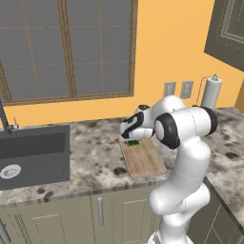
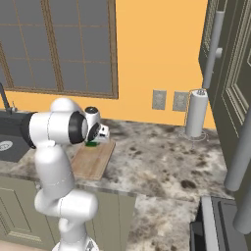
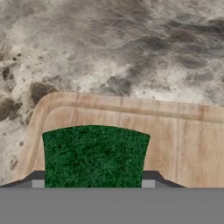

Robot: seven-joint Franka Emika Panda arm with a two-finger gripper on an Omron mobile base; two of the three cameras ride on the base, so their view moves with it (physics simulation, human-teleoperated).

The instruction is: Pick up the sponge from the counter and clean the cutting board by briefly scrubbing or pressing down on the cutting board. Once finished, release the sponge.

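Observation:
The sponge, its dark green top facing the camera, sits between my two finger tips at the bottom of the hand view. It rests at a rounded corner of the light-brown wooden cutting board. My gripper is shut on the sponge. From the left base view, the gripper points down at the board's far end, with a bit of the sponge showing under it on the cutting board. The right base view shows the sponge on the cutting board beneath the gripper. The counter lies beyond.
A dark sink with a faucet is set in the counter to the board's left. A paper towel roll stands at the back right by the wall outlets. A dark appliance sits at the lower right.

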